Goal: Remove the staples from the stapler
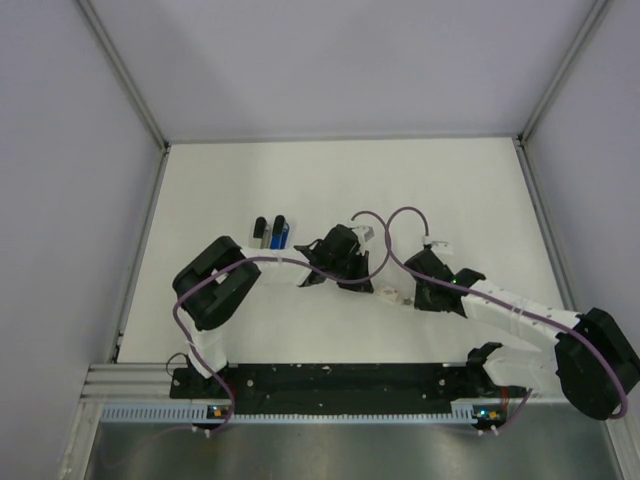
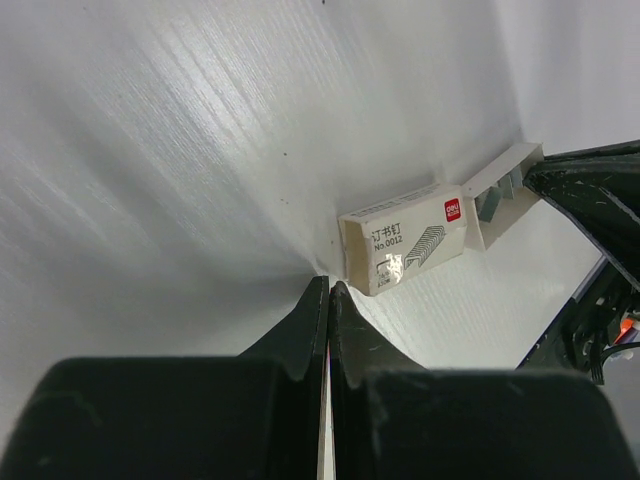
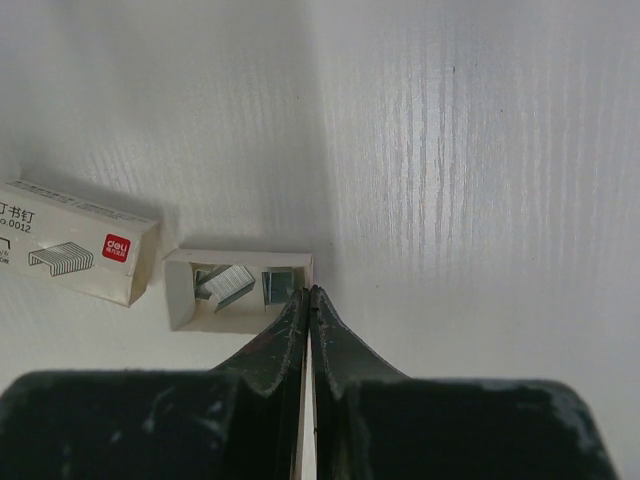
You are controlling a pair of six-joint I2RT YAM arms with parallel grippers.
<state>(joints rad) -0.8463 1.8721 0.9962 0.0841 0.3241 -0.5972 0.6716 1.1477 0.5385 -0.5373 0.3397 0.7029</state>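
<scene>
My left pincer (image 2: pixel 327 286) and right pincer (image 3: pixel 308 292) are both pinched shut, the left empty beside the staple box (image 2: pixel 405 237) and the right on the end wall of its open tray (image 3: pixel 240 259), while the stapler (image 1: pixel 272 232) lies well apart on the desk (image 1: pixel 450 190), so I judge the unloading not yet begun.

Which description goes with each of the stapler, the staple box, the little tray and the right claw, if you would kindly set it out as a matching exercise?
Things:
1. stapler
2. staple box
3. tray
4. right claw

Descriptions:
A. shut, tips by the tray's corner
B. black and blue, lying apart from the box
C. white with a red logo
D. open, with staple strips inside

Pairs: 1-B, 2-C, 3-D, 4-A
</scene>
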